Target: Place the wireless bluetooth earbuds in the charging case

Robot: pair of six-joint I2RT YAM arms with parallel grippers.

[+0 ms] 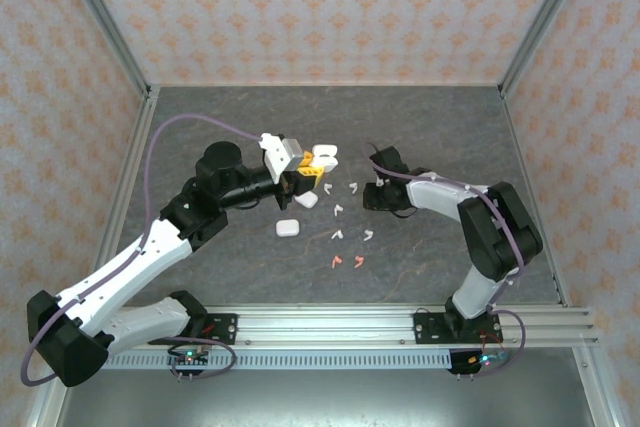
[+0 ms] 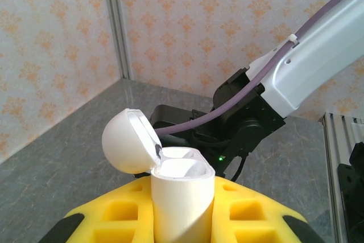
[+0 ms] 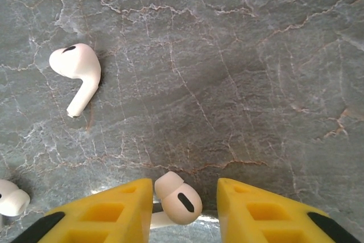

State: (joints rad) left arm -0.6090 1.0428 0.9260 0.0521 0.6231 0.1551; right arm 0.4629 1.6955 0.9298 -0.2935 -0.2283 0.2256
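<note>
**Table** point(image 3: 256, 55): dark grey stone-look top with pale and rust-coloured veins. Matt, faint sheen.

**Wireless bluetooth earbuds** point(image 3: 77, 72): white hard plastic, smooth and glossy, with small black insets. The finish of the coral-pink pair point(image 1: 347, 261) is too small to judge.

**Charging case** point(image 2: 182, 197): white plastic, smooth, satin.

**Left gripper** point(image 1: 312, 171), **right gripper** point(image 3: 185, 209): yellow moulded plastic fingers point(image 3: 102, 211), matt, with recessed pockets and black matt outer corners.

**Right arm shell** point(image 2: 318, 55): white plastic, smooth, lightly glossy. Joints are matt black.

**Cable** point(image 2: 239, 103): purple, smooth rubbery sheath.

**Rail** point(image 1: 330, 325), along the table's near edge: silvery metal, slotted.

**Walls** point(image 1: 330, 7): matt printed panels. Cannot tell whether paper or cloth.
</note>
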